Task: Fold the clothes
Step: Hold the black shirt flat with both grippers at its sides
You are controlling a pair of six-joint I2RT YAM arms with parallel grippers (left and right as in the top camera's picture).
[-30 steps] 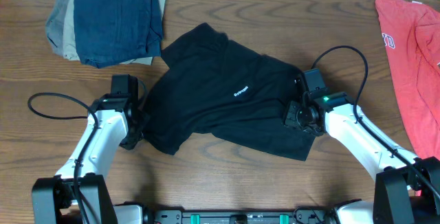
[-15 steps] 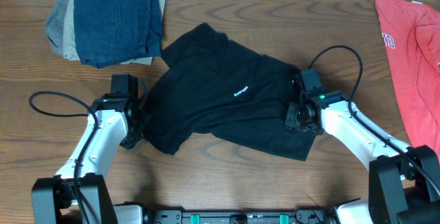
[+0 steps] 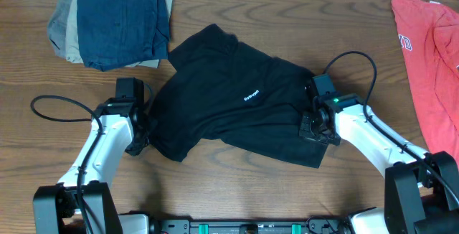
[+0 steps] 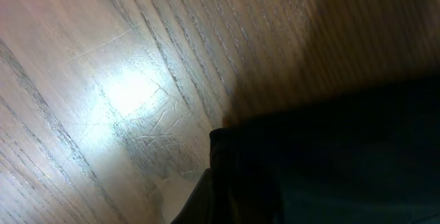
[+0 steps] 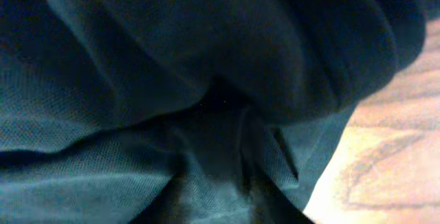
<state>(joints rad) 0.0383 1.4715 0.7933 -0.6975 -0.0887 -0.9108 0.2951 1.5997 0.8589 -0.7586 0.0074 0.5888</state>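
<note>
While the folding is only at its opening step, I list my holdings largest first, each placed by the black T-shirt.

1. Counter (image 3: pixel 237 191): brown wood grain, showing on every side of the black T-shirt.
2. Black T-shirt (image 3: pixel 222 112): the landmark. It lies mid-counter, rumpled and askew, with nothing squared. I judge it spread-and-straighten work, no fold made yet.
3. Coral-red T-shirt (image 3: pixel 430 62): well apart to the black T-shirt's right, at the counter edge, loose and partly out of frame.
4. Folded stack (image 3: pixel 118 19): beyond the black T-shirt's upper-left corner, close to it. Navy is on top, with tan and grey edges showing beneath. I take these as done.
5. Right arm (image 3: pixel 373 137): reaches in at the black T-shirt's right edge. Right jaws: partly open at a gathered pinch of the black cloth, by my reading of the wrist view, where the weave puckers to a point between my fingers.
6. Left arm (image 3: pixel 100 144): at the black T-shirt's left edge. Left jaws: I cannot tell. My wrist view shows only a dark hem over lit wood.
7. Logo mark (image 3: pixel 251 95): white, small, near the black T-shirt's middle.

Next move, as I judge it: both sides held firm, then drawn apart and laid flat so the cloth tensions evenly. A one-sided pull would only drag the whole shirt.
</note>
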